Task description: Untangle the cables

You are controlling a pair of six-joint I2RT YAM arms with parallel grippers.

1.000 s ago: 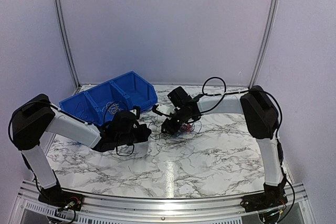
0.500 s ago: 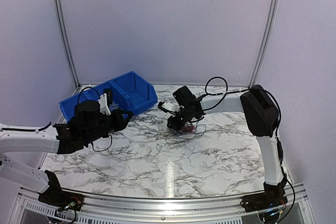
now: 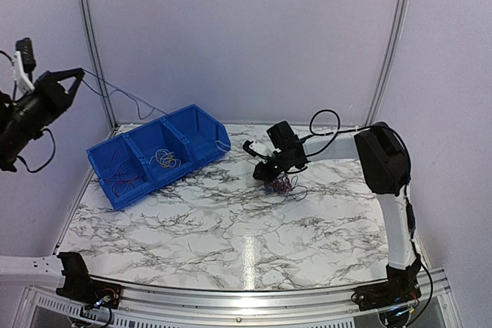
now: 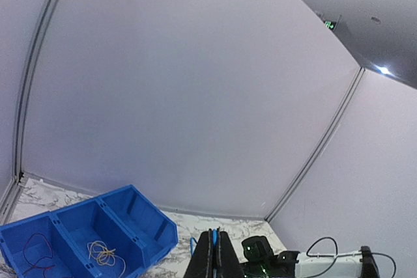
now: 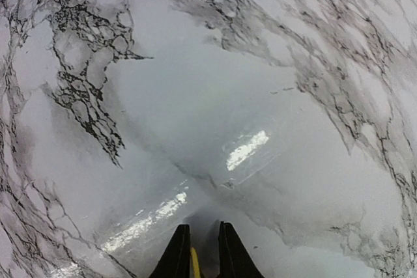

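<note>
Left arm (image 3: 31, 109): raised high at the left, well above the surface (image 3: 231, 240).
Left jaws: pressed together on a thin blue wire (image 4: 211, 243), seen as a blue line between them in the wrist view.
Blue wire: runs from the left jaws down and to the right, over the blue bin (image 3: 196, 130), toward the middle of the surface (its far end is too fine to follow).
Right arm (image 3: 380, 163): stretched low across the back of the surface, wrist down at the tangled bundle (image 3: 283, 183).
Right jaws: narrow, with a yellow strand (image 5: 193, 262) loose between them just above the marble.
Tangled bundle: a small knot of red and dark wires, lying on the surface right of the bin, just to the right of the right jaws.
Blue bin: three compartments, set at a slant at the back left.
Bin contents: red wires (image 3: 123, 180) in the left compartment, pale yellow wires (image 3: 165, 159) in the middle one.
</note>
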